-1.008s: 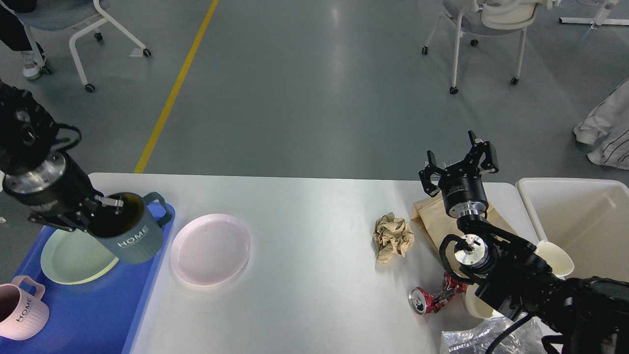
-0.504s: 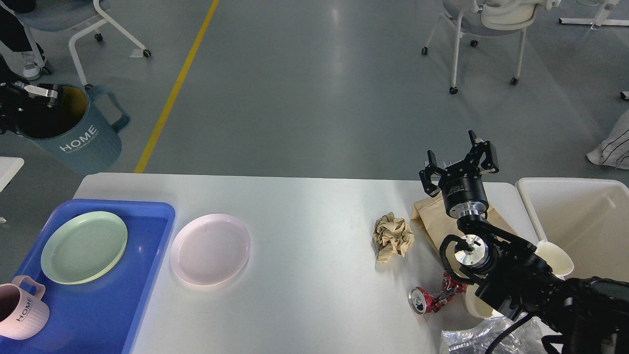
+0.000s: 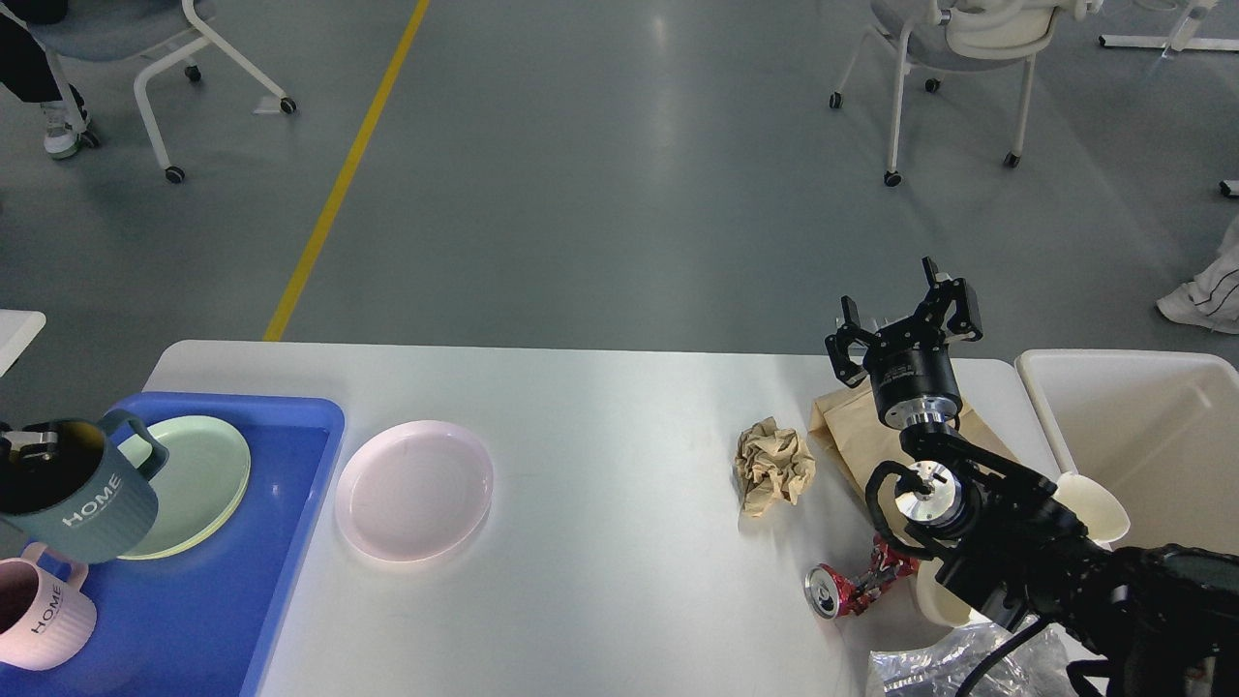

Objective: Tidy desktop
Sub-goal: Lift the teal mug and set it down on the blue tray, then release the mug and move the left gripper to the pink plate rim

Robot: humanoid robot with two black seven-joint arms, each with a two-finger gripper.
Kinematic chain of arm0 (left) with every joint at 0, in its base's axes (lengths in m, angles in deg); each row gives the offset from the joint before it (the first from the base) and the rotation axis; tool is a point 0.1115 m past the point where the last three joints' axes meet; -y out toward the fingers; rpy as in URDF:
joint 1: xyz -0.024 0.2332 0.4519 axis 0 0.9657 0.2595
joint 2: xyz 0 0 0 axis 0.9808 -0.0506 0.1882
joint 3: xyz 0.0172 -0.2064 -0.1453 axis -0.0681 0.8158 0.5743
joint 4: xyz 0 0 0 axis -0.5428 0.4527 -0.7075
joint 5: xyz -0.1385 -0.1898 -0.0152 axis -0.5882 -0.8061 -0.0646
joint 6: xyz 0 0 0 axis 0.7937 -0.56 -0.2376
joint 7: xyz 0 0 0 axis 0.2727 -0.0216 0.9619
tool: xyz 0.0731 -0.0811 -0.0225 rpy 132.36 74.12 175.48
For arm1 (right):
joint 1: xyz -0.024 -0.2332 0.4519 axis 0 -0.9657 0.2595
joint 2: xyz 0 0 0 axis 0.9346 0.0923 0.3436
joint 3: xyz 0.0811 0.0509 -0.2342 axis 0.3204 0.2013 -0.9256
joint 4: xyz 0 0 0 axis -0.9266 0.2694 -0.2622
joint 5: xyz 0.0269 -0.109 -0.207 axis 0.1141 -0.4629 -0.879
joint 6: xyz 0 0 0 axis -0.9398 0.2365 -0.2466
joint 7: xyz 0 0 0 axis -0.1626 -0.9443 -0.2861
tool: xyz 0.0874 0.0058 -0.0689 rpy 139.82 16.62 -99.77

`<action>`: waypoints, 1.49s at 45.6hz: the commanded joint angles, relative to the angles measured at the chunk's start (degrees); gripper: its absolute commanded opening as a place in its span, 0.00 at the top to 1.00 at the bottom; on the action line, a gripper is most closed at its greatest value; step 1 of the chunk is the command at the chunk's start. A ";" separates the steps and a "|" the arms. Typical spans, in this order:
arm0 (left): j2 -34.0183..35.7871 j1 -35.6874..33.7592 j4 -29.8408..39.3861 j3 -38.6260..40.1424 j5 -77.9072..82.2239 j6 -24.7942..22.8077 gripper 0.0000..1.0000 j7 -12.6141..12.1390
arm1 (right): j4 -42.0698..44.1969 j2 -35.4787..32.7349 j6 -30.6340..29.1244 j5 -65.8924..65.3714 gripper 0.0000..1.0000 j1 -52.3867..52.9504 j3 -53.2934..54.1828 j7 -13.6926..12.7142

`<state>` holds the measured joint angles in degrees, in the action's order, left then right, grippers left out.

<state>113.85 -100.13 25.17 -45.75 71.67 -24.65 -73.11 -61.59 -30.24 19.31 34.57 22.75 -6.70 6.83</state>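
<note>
The white-grey desktop (image 3: 619, 561) carries a pink plate (image 3: 414, 489), a crumpled brown paper ball (image 3: 772, 465), a flat brown paper bag (image 3: 844, 436) and a crushed red can (image 3: 852, 589). At the left edge, my left gripper (image 3: 27, 453) is mostly out of frame. One finger shows on the rim of a blue-grey HOME mug (image 3: 82, 499), which hangs tilted over the blue tray (image 3: 242, 581). My right gripper (image 3: 905, 319) stands open and empty above the table's far edge, over the paper bag.
The tray holds a green plate (image 3: 198, 474) and a pink mug (image 3: 39, 620). A cream bin (image 3: 1142, 426) stands right of the table, with white paper cups (image 3: 1094, 503) and a clear plastic bag (image 3: 958, 668) near my right arm. Chairs stand on the floor beyond.
The blue-grey mug, held by my left gripper, rose up and left off the tray, then came back down over the tray's left side. My right arm has not moved.
</note>
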 commanded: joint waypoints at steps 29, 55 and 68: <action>5.52 27.95 -5.19 15.25 -1.41 17.14 1.00 2.08 | 0.06 0.00 0.00 0.00 0.00 0.00 0.00 0.01; 4.91 35.78 -5.55 22.82 -1.85 22.50 1.00 1.65 | 0.06 0.00 0.00 0.00 0.00 0.00 0.00 0.01; 4.55 37.98 -5.55 22.91 -1.85 26.11 0.80 1.38 | 0.06 0.00 0.00 0.00 0.00 0.00 0.00 0.01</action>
<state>118.48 -62.47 19.65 -22.89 69.82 1.12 -71.60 -61.54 -30.24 19.31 34.56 22.75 -6.70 6.83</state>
